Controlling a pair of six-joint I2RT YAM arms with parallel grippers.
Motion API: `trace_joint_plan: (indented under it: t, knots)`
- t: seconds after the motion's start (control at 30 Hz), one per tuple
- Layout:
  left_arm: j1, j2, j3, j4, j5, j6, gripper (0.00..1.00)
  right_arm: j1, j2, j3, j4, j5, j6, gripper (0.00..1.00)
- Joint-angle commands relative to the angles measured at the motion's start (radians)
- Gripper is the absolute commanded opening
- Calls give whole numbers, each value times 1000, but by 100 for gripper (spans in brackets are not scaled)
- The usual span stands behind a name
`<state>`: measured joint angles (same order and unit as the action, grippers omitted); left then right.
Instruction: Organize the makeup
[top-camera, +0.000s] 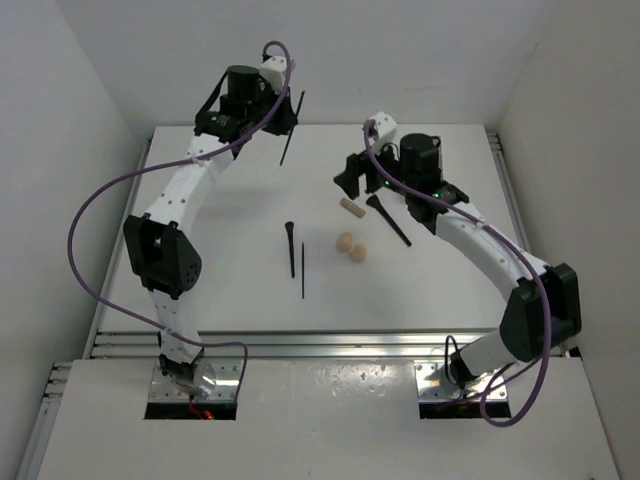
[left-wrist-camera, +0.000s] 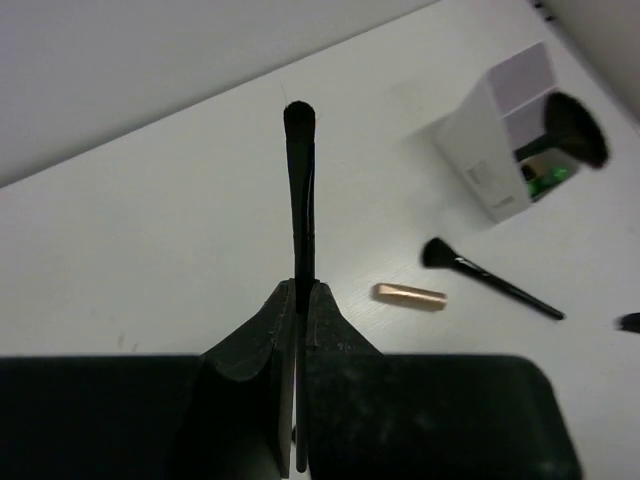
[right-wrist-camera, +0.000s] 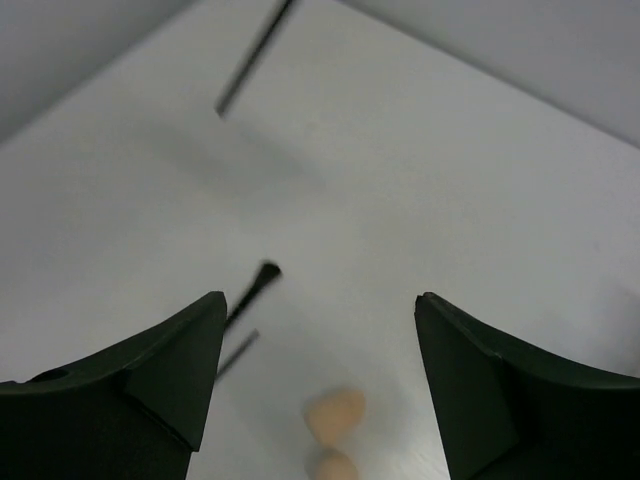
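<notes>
Top external, brush aloft near table edge

— How do the fingers of the right hand stand?
— Wide apart, nothing between them. Lower, two beige sponges touch each other on the white worktop. A black brush lies to their left.

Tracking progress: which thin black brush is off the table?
The slim black brush clamped in the left gripper, held aloft; one other brush is in the white box, the rest lie on the white table.
</notes>
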<state>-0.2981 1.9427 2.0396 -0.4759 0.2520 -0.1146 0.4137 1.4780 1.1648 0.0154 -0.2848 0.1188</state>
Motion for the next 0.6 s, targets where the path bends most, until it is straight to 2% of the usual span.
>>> trace_joint_plan:
  t: [0.0, 0.1, 0.37, 0.57]
  knots:
    - [-39, -5, 7, 54, 127, -74, 0, 28, 97, 105, 297, -77, 187, 75]
    - [-76, 4, -7, 88, 147, -114, 0, 33, 214, 176, 360, -45, 266, 72]
    - [-104, 4, -25, 131, 147, -157, 0, 30, 315, 202, 397, 10, 352, 66]
    - [-104, 13, -55, 140, 156, -178, 0, 23, 357, 193, 488, 16, 412, 54]
